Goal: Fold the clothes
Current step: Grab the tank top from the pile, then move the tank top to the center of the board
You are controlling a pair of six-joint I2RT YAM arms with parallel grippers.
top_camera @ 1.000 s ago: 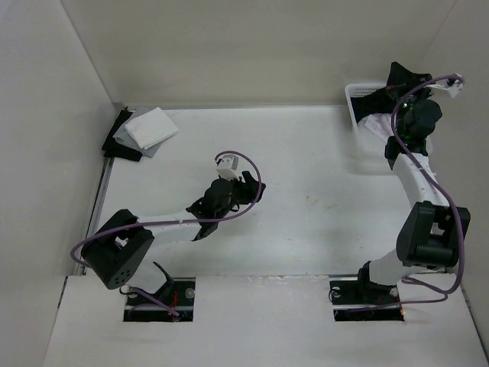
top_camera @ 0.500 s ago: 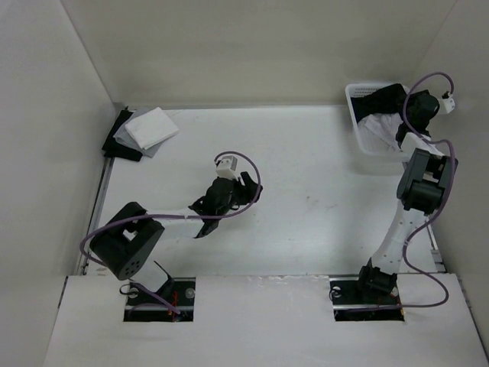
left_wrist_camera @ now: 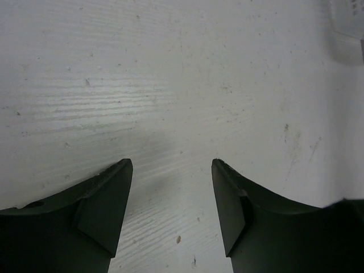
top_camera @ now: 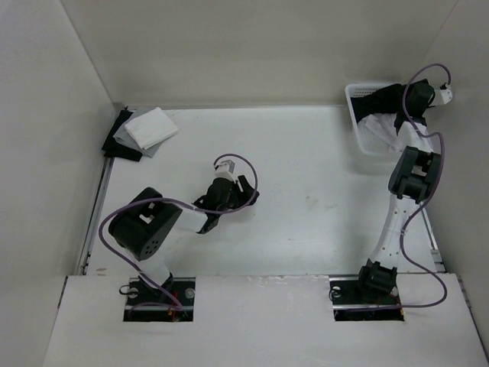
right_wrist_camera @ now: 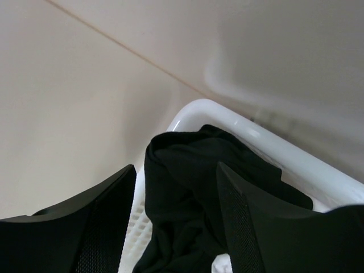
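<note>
Right wrist view: right hand (right_wrist_camera: 175,166) spread wide, black clothes (right_wrist_camera: 193,151) bunched in white basket (right_wrist_camera: 273,149) just ahead.

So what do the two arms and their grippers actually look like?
The left arm and right arm match: white links, chunky black joint housings, and a loose purple cable running along each. The left gripper and right gripper each have two broad, dark, wedge-shaped fingers.
</note>
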